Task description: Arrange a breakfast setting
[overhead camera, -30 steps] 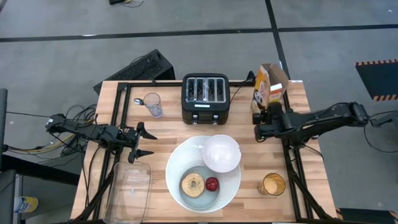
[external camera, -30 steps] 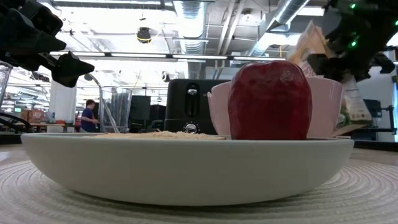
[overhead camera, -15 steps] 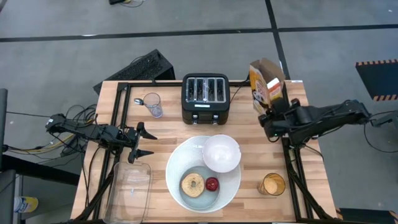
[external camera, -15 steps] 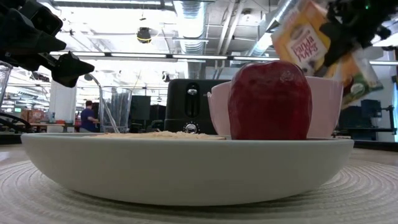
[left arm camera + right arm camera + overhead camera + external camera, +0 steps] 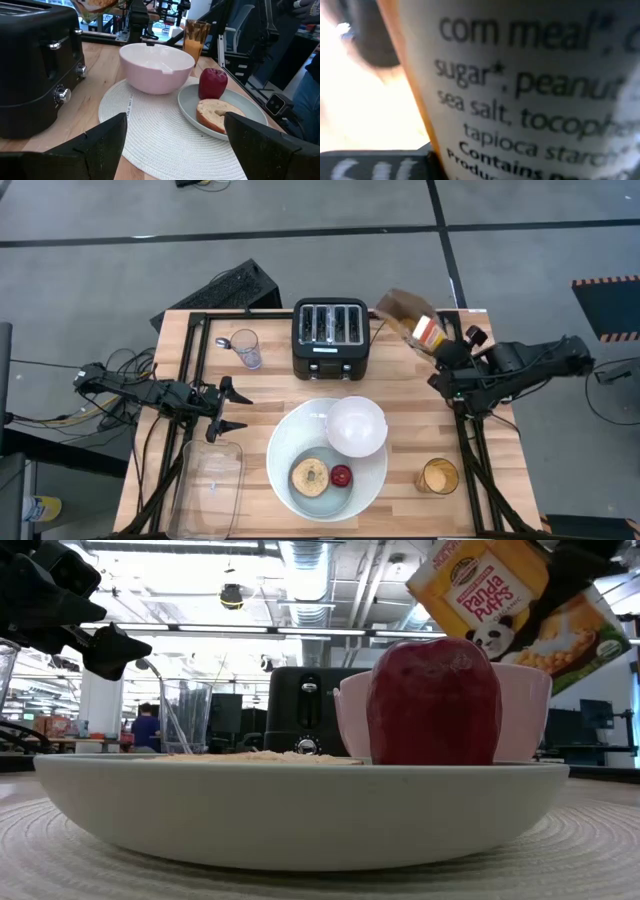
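Note:
A pale plate [image 5: 290, 442] lies on a round woven placemat [image 5: 150, 140] at the table's front middle. It carries a bagel half [image 5: 309, 477] and a red apple [image 5: 341, 476]. A small bowl [image 5: 356, 426] stands on the mat at the plate's far right and shows empty in the left wrist view [image 5: 156, 60]. My right gripper [image 5: 438, 350] is shut on an orange cereal box [image 5: 410, 318], held in the air right of the toaster. My left gripper [image 5: 226, 408] is open and empty at the left. No cereal balls show. My right gripper holds the cereal box by its lower part [image 5: 430, 338], reaching slantwise down from the table's right. The box's printed side panel [image 5: 520, 90] fills the wrist view. The box is lifted clear [image 5: 520, 600], tilted with its open top toward the toaster.
A black toaster [image 5: 331, 338] stands at the far middle. A clear glass [image 5: 245, 348] with a utensil stands far left. A glass of orange drink [image 5: 438, 477] is at the front right, and a clear container [image 5: 210, 480] at the front left.
My right gripper has lifted the cereal box off the table's far right part and turned its wrist. The box stood upright; now it hangs higher and is tipped, its open top leaning toward the table's left.

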